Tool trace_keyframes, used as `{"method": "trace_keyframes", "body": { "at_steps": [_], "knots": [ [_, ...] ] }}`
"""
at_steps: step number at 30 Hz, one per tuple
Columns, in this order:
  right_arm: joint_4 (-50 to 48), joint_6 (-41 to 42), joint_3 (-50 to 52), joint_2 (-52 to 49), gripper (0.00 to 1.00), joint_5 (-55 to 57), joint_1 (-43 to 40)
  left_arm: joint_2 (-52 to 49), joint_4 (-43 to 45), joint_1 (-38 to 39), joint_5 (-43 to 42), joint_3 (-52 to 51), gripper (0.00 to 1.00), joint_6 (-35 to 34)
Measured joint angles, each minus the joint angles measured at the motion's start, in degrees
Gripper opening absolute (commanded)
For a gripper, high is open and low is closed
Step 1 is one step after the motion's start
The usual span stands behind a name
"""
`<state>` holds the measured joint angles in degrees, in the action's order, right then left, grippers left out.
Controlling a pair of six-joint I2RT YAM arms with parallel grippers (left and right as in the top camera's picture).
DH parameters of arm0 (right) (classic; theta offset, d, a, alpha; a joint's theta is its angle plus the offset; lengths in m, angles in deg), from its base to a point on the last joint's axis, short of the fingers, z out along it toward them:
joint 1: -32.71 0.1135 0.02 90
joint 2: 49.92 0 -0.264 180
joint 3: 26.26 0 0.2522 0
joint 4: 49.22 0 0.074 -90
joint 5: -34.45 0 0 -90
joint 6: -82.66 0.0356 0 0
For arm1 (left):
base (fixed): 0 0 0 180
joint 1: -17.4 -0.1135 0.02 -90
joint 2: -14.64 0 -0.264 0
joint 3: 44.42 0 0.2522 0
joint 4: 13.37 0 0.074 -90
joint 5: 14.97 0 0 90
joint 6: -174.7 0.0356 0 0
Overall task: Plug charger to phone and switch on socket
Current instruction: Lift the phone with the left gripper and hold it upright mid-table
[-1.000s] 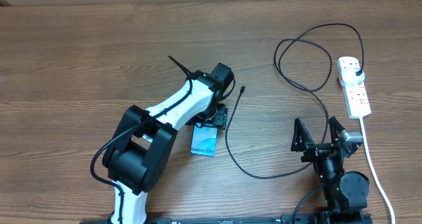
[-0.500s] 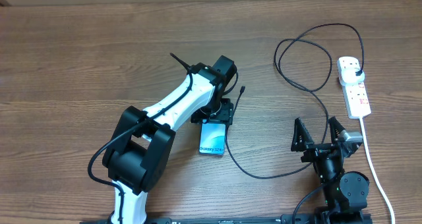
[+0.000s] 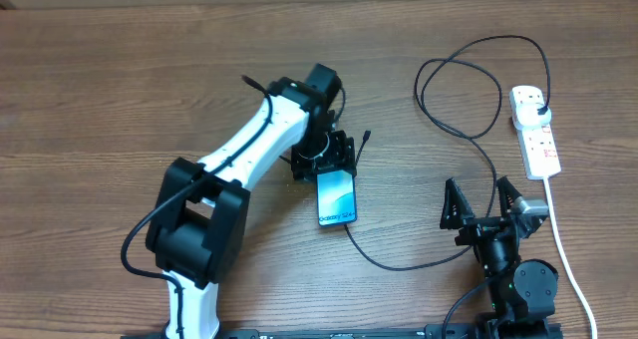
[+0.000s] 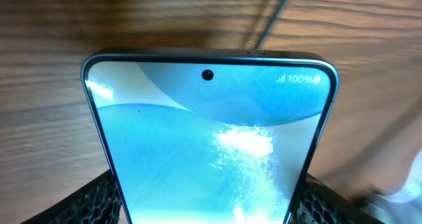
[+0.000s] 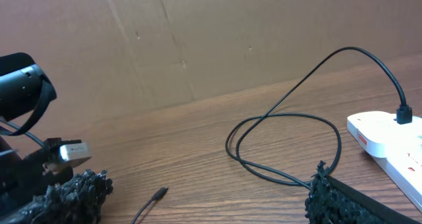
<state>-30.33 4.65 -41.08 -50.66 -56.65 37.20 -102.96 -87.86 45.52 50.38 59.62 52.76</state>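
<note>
The phone (image 3: pixel 337 199), its light-blue screen lit, is held at its upper end by my left gripper (image 3: pixel 327 165), a little left of the table's middle. In the left wrist view the phone (image 4: pixel 211 138) fills the frame, with a black finger (image 4: pixel 99 201) pressed on each long edge. The charger (image 3: pixel 419 264) is a thin black cable; its loose tip (image 3: pixel 367 136) lies just right of the left gripper, and its plug (image 3: pixel 539 108) sits in the white socket (image 3: pixel 535 135) at far right. My right gripper (image 3: pixel 485 201) stands open near the front edge, holding nothing, and sees the tip (image 5: pixel 158 194).
The socket's thick white cord (image 3: pixel 563 249) runs down toward the front edge past the right arm. The charger cable makes a large loop (image 3: pixel 459 80) at back right. A brown cardboard wall (image 5: pixel 198 39) backs the table.
My left gripper has swung the phone to the right and turned it, so it now is held up over the charger cable, in front of the tip. The right arm has stayed still.
</note>
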Motion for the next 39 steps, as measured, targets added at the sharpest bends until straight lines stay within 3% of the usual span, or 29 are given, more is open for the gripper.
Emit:
{"method": "trace_keyframes", "body": {
  "at_steps": [5, 16, 39],
  "knots": [
    [-0.02, 0.00, 0.00, 0.00, 1.00, 0.00, 0.00, 0.00, 0.02, -3.69, -9.81, 0.00, 0.47, -2.80],
    [-0.02, -0.02, 0.00, 0.00, 1.00, 0.00, 0.00, 0.00, 0.02, -10.58, -20.31, 0.00, 0.41, -13.42],
    [-0.02, -0.02, 0.00, 0.00, 1.00, 0.02, 0.00, -0.02, -0.13, -10.97, -42.07, 0.00, 0.38, -25.44]
  ]
}}
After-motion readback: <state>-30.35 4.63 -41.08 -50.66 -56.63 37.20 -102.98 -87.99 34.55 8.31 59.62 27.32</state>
